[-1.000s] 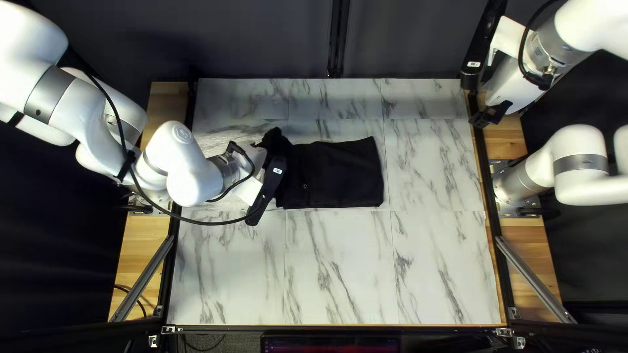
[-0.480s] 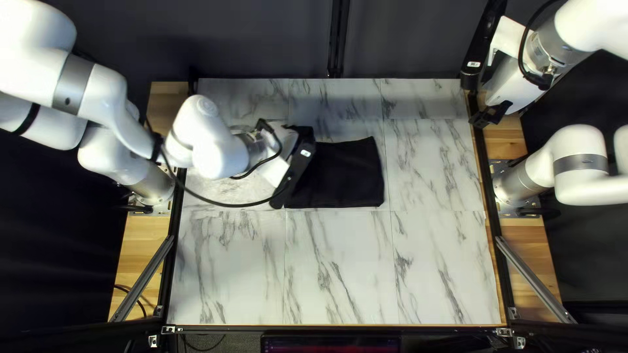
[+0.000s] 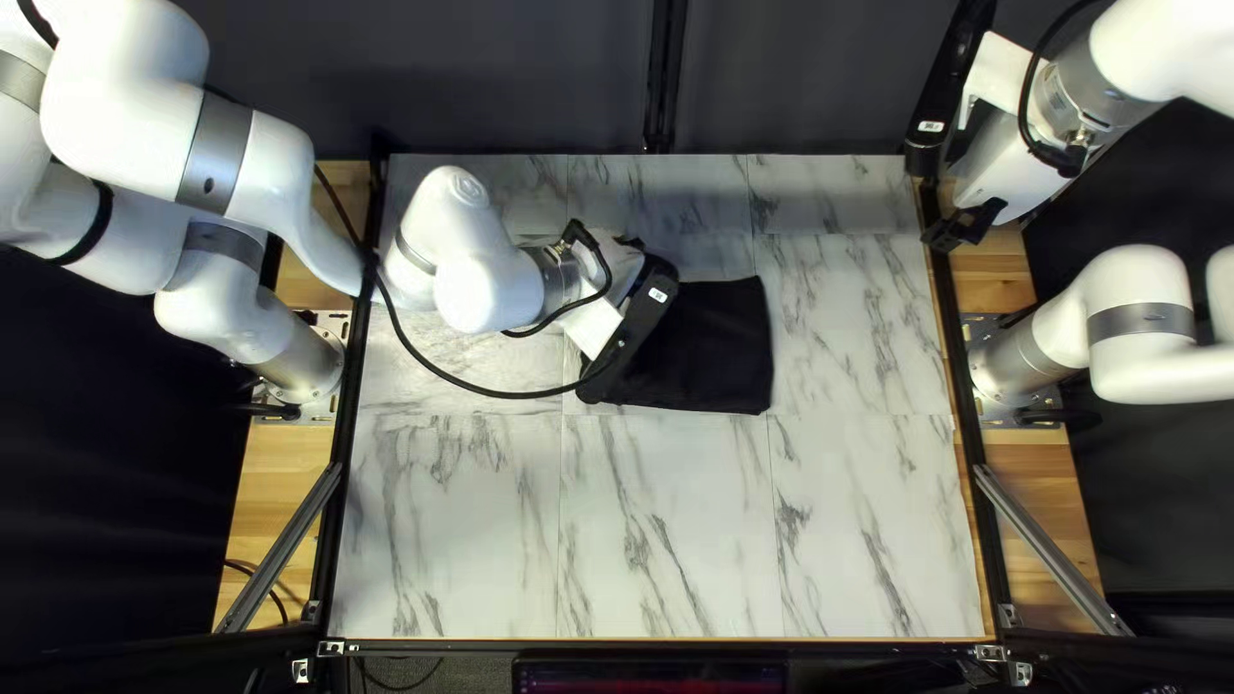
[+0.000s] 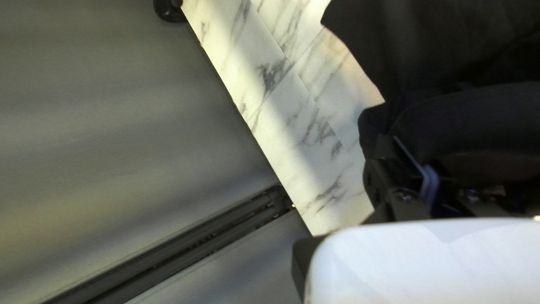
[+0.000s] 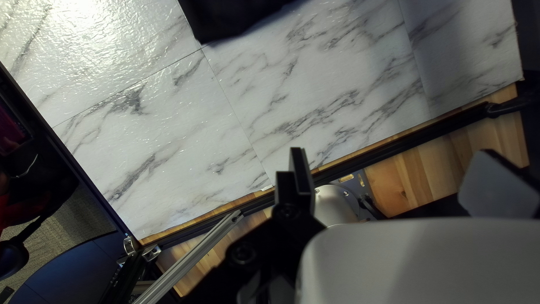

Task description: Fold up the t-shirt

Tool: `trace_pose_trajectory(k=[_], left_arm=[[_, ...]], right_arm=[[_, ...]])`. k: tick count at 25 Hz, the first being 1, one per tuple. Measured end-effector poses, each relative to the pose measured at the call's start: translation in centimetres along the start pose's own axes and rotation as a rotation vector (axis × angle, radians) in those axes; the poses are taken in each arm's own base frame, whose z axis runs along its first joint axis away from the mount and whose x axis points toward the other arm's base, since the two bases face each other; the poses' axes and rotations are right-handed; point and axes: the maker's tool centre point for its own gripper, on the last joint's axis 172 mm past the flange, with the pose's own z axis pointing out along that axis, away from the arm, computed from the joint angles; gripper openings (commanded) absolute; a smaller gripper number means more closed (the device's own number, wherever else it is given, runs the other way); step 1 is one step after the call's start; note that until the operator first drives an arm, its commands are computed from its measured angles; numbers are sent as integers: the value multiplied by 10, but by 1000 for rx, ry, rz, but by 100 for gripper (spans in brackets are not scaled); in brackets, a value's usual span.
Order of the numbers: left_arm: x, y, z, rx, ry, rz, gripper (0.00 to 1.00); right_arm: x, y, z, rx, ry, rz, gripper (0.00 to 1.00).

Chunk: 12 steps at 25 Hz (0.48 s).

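Item one: your shirt (image 3: 720, 347), black, one, on the table (image 3: 874, 527), a little far of the middle; right and near edges fairly straight, left end under the gripper and partly hidden. Item two: your left gripper (image 4: 436, 174), over the shirt's left end, its fingers nearly together, with a gathered bit of black cloth apparently pinched between them. Item three: your right gripper (image 5: 397, 155), raised off the table's far right, fingers wide apart, holding nothing. Progress, as judged: the bulk is already in a compact, roughly four-sided bundle, so you are likely well along, with a fold from left to right in hand. Outstanding: the held part to lay down on the bundle, the cloth to release, the left end to square and flatten.
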Motion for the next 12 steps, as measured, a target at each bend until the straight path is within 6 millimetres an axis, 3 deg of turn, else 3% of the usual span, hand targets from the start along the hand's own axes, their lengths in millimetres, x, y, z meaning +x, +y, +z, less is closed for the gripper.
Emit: trace_pose_trajectory(k=[7, 12], left_arm=[[5, -13, -20, 26, -7, 17, 0], [13, -15, -12, 21, 4, 21, 0]], right_arm=[[0, 0, 0, 0, 0, 0, 100], [0, 0, 0, 0, 0, 0, 100]])
